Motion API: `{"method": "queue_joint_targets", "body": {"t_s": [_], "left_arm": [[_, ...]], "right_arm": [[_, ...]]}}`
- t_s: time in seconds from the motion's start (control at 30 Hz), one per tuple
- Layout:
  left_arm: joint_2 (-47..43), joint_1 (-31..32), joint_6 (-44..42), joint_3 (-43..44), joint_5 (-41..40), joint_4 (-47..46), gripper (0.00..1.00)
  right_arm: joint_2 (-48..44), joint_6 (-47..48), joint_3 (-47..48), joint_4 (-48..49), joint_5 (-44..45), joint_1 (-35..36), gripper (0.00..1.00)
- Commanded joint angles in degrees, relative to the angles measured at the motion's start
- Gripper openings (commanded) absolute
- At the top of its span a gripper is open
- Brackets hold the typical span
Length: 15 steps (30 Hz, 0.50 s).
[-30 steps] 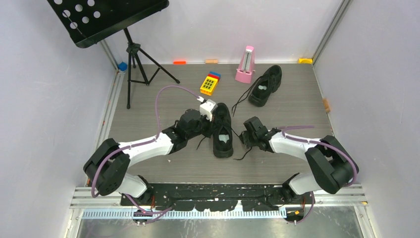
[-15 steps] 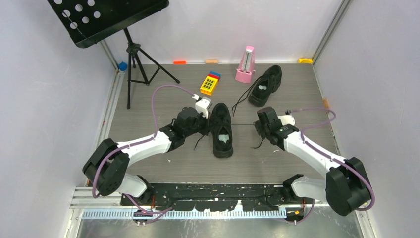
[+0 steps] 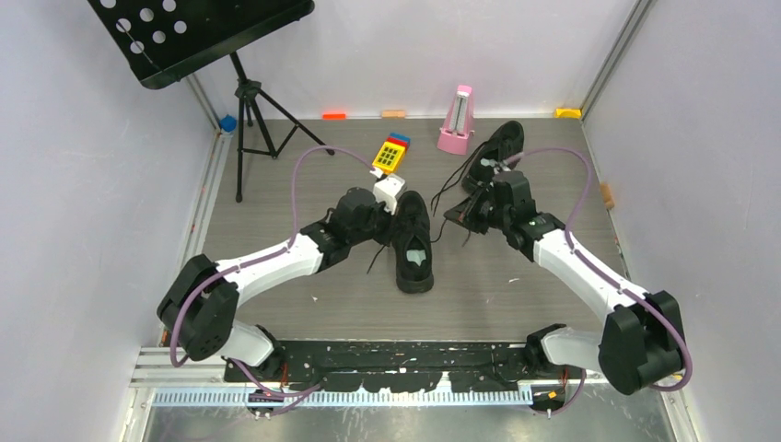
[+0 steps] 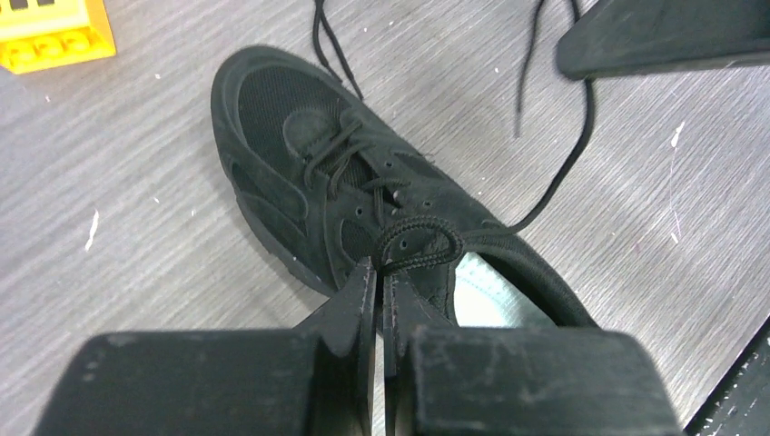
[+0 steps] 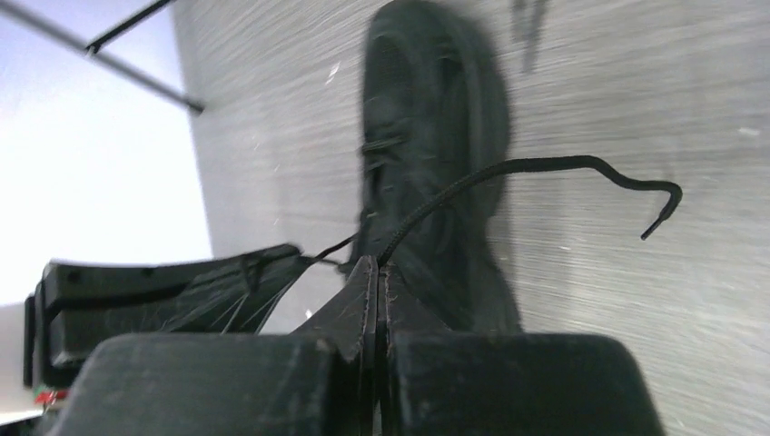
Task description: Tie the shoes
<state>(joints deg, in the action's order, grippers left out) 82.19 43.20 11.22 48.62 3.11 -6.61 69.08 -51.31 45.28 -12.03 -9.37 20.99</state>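
The near black shoe [image 3: 414, 244] lies mid-table with its toe pointing away; it also shows in the left wrist view [image 4: 336, 182], with the pale insole patch [image 4: 481, 295]. My left gripper [image 3: 394, 224] is at its left side, shut on a lace at the tongue [image 4: 380, 265]. My right gripper [image 3: 451, 218] hangs to the right of that shoe, shut on its other lace [image 5: 508, 168], whose free end sticks out past the jaws [image 5: 377, 263]. The far shoe [image 3: 502, 147] lies at the back right, partly hidden by my right arm.
A yellow toy block [image 3: 390, 155] and a pink metronome [image 3: 456, 120] stand behind the shoes. A black music stand [image 3: 253, 101] is at the back left. Small coloured blocks [image 3: 333, 116] lie along the back wall. Side walls close in both sides.
My right gripper has swung from low beside the near shoe's heel up and away toward the far shoe, carrying the lace. My left gripper has barely moved.
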Motion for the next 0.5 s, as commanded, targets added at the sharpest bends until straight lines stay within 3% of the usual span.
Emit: {"method": "queue_joint_targets", "body": {"t_s": [0.0, 0.13, 0.47], "left_arm": [[1.29, 0.82, -5.37, 4.88, -1.92, 4.52, 0.0], [4.02, 1.61, -8.37, 7.65, -1.24, 5.63, 0.0], [8.42, 2.49, -13.22, 9.33, -0.83, 3.13, 0.0]], "right_arm": [[3.53, 6.31, 3.86, 7.11, -18.08, 0.1, 0.0], [4.67, 6.24, 4.75, 11.04, -21.36, 0.1, 0.0], [7.12, 10.21, 9.52, 10.56, -23.35, 0.09, 0.0]]}}
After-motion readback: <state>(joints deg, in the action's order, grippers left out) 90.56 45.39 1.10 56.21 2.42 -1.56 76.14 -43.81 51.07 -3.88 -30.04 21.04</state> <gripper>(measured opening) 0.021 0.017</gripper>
